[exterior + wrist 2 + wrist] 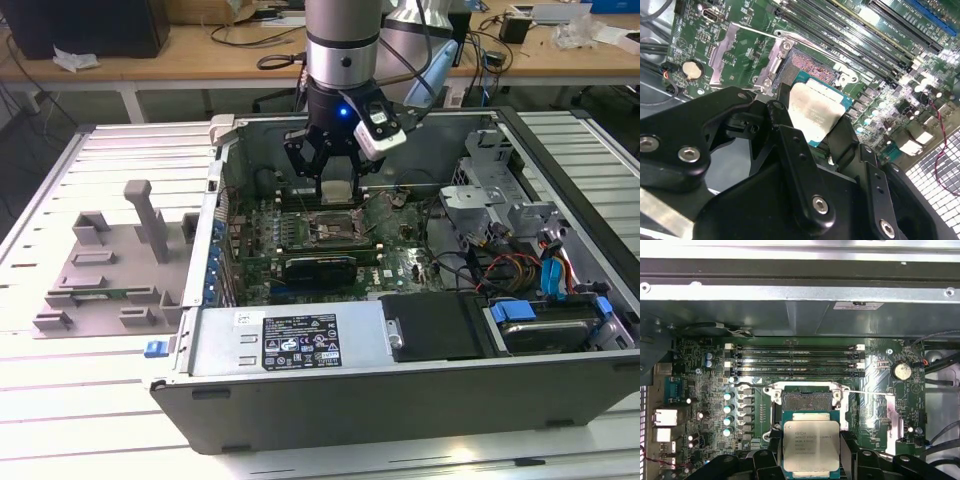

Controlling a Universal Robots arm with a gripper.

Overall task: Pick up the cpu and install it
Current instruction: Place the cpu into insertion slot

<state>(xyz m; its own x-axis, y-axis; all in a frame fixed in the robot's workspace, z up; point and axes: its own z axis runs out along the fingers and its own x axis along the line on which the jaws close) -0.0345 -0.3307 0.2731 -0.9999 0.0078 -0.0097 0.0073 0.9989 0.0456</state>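
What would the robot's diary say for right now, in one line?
gripper | shut on cpu | cpu held flat over open socket on motherboard | not seated yet

cpu print partly readable, white label unreadable

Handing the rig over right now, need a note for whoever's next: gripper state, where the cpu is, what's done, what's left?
Gripper: shut on the cpu, with a finger on each of two opposite edges.
Cpu: held flat with its metal top up, inside the open computer case, raised above the socket.
Socket: open, contact field bare, nothing in it.
Done: the pick-up.
Left: the cpu is not yet seated in the socket.
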